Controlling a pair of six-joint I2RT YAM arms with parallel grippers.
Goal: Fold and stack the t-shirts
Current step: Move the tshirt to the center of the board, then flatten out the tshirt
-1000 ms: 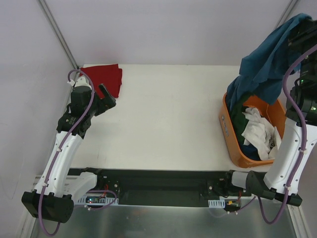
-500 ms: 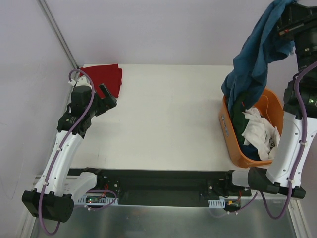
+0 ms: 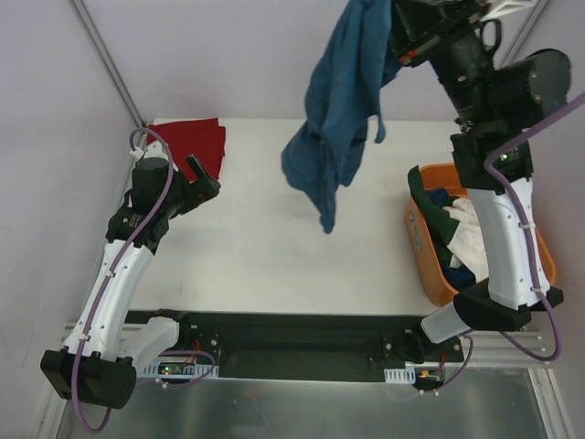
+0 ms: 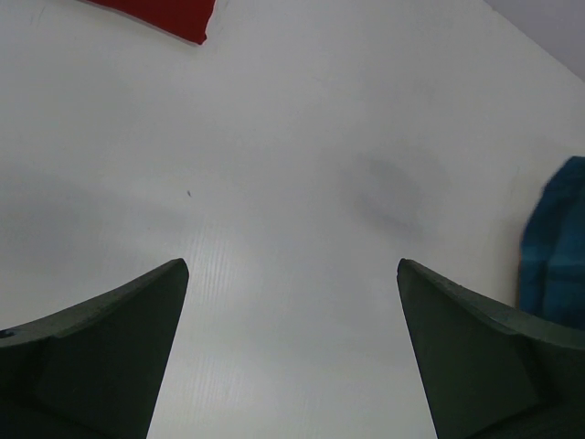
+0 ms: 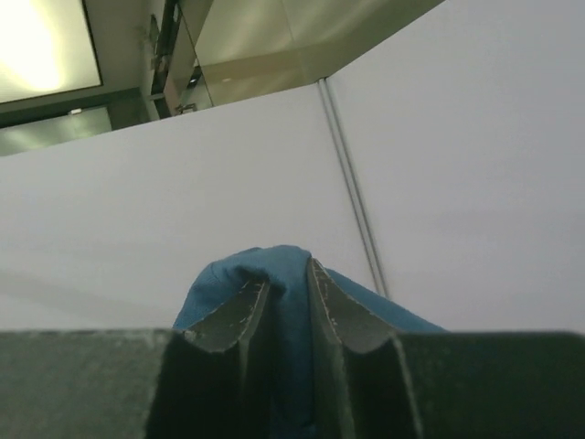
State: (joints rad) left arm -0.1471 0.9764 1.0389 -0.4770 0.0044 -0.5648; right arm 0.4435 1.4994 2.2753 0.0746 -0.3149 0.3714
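A teal-blue t-shirt [image 3: 336,110] hangs in the air over the middle-right of the table, held high by my right gripper [image 3: 395,26], which is shut on a fold of it [image 5: 288,302]. Its lower end dangles well above the white tabletop [image 3: 274,247]. A deep red t-shirt [image 3: 194,144] lies folded at the far left corner. My left gripper [image 3: 203,176] hovers just right of the red t-shirt, open, with only bare table between its fingers [image 4: 119,338]. The blue cloth's edge [image 4: 556,247] shows at the right of the left wrist view.
An orange plastic basket [image 3: 422,247] stands at the right edge, holding white [image 3: 471,238] and dark green [image 3: 439,219] t-shirts. My right arm rises beside and above it. Grey walls close in the table at the back and sides.
My right gripper has swung up and to the left, pulling the teal-blue t-shirt fully out of the basket and over the table. The left arm has stayed put.
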